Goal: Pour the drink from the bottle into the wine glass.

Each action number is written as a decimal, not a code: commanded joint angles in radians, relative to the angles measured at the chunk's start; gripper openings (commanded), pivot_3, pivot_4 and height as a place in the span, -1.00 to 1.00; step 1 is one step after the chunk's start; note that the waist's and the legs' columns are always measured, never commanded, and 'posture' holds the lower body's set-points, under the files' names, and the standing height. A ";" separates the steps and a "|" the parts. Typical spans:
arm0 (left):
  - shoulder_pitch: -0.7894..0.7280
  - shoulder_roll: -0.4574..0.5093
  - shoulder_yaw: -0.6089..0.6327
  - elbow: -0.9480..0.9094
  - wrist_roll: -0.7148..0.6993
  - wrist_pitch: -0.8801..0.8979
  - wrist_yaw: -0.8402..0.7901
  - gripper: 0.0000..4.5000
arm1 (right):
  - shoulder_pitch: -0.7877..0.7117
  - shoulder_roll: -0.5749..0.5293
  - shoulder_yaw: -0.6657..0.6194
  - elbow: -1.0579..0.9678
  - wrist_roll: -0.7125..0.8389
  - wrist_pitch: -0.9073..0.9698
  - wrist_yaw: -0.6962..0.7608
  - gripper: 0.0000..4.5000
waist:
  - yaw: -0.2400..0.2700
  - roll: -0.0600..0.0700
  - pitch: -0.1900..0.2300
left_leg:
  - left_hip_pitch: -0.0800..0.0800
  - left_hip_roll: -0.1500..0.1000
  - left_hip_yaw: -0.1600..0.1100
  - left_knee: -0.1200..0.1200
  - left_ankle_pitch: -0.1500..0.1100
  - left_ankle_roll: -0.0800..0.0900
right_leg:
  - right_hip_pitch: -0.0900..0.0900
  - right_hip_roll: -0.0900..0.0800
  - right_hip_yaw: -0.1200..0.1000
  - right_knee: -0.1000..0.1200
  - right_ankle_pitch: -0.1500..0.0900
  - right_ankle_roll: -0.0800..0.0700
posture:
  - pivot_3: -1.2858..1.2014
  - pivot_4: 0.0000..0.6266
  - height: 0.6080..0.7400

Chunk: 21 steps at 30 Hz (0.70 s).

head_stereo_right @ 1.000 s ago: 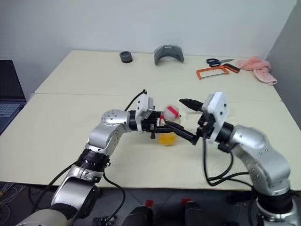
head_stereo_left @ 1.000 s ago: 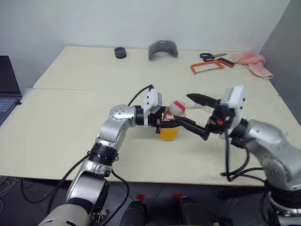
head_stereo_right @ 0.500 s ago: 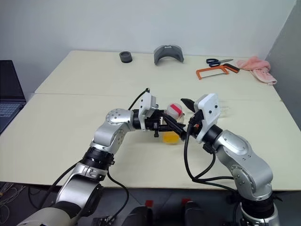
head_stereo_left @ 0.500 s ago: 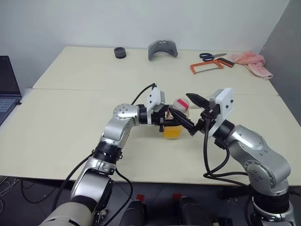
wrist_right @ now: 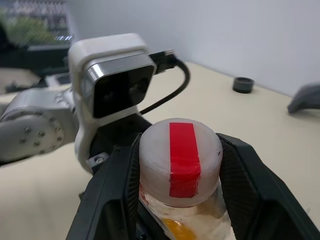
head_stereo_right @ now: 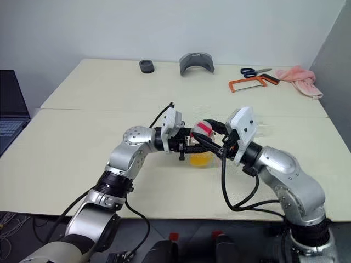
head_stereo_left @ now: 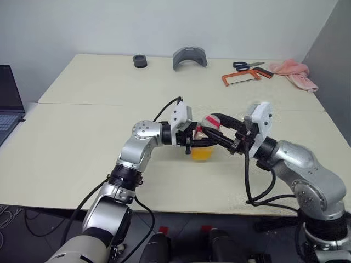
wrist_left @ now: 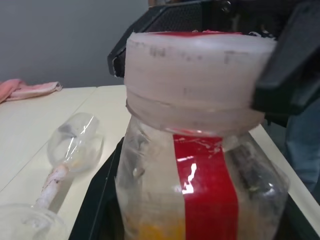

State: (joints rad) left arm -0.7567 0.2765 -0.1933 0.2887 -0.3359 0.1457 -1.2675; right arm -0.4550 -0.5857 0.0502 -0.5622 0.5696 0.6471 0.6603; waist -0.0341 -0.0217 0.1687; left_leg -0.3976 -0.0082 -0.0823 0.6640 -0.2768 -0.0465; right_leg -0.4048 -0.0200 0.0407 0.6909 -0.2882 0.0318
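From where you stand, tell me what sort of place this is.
Probably a lab or workshop: a plain pale table bears a hacksaw, scissors and a pink cloth, with a laptop at the edge.

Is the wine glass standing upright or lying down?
Lying down: the wine glass rests on its side on the table, bowl and stem flat.

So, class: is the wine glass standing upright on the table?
No, the wine glass lies on its side on the table, beside the bottle.
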 commanded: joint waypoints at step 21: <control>0.035 0.000 0.035 -0.043 -0.027 0.021 0.052 -0.23 | -0.030 -0.001 -0.144 -0.077 0.151 0.108 0.024 0.90 | 0.005 0.000 0.000 | -0.002 0.003 -0.006 0.000 0.000 0.000 | 0.000 -0.003 -0.001 0.000 0.000 0.000 | 0.03 -0.52 1.00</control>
State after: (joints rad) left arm -0.7044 0.2881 -0.1828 0.2652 -0.3501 0.1869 -1.2284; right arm -0.4915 -0.6047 -0.0627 -0.5567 0.7011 0.7371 0.7764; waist -0.0290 -0.0212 0.1691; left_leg -0.3992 -0.0054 -0.0881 0.6636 -0.2767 -0.0467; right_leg -0.4050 -0.0232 0.0403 0.6906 -0.2881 0.0318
